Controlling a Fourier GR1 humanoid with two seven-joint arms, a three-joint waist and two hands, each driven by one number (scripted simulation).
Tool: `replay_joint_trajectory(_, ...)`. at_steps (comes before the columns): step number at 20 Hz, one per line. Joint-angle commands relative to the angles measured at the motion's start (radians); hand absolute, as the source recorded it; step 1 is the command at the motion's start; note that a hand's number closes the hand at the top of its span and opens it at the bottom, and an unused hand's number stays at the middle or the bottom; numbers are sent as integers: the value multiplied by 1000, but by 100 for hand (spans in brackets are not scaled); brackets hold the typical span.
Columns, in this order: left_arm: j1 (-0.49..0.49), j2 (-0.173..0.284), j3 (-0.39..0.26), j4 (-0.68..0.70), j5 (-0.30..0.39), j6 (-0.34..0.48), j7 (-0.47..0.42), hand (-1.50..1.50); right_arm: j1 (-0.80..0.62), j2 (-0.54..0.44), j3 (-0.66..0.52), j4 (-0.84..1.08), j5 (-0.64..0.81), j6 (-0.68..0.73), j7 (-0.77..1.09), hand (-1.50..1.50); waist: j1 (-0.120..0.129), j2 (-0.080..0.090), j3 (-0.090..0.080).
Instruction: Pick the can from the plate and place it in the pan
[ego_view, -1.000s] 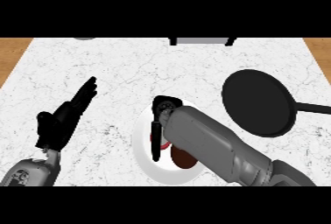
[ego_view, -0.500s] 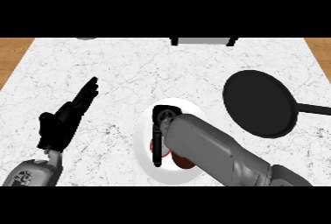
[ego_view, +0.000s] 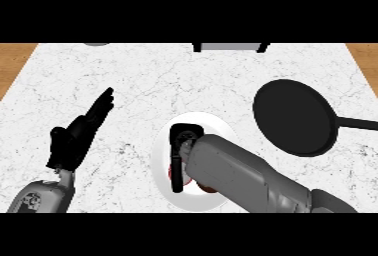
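White marbled table (ego_view: 221, 75) under everything. Black pan (ego_view: 291, 116) at right, apart from white plate (ego_view: 214, 125). Right hand (ego_view: 181, 150) over plate, grip hidden: cannot tell. Left hand (ego_view: 77, 135) at left, fingers straight, holding nothing. Red can (ego_view: 201, 187) on plate, mostly hidden.

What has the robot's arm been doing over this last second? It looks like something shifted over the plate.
The right hand has slid toward the robot's left and slightly nearer, settling lower over the white plate, where a sliver of the reddish can shows beside the forearm. Whether its fingers have taken hold cannot be seen. The left hand, resting open, and the black pan stayed where they were.
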Motion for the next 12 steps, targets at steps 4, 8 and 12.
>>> replay_joint_trajectory(4,57,18,27,-21,6,0,8,0,119,-84,149,-310,279,-261,-35,150,-53,-27,2)
replay_joint_trajectory(8,77,10,39,1,1,18,-1,0,147,-127,207,-514,453,-413,-30,150,-89,-37,3)
replay_joint_trajectory(12,74,-3,32,-10,-4,30,9,0,149,-215,252,-686,667,-502,41,150,-108,-43,3)
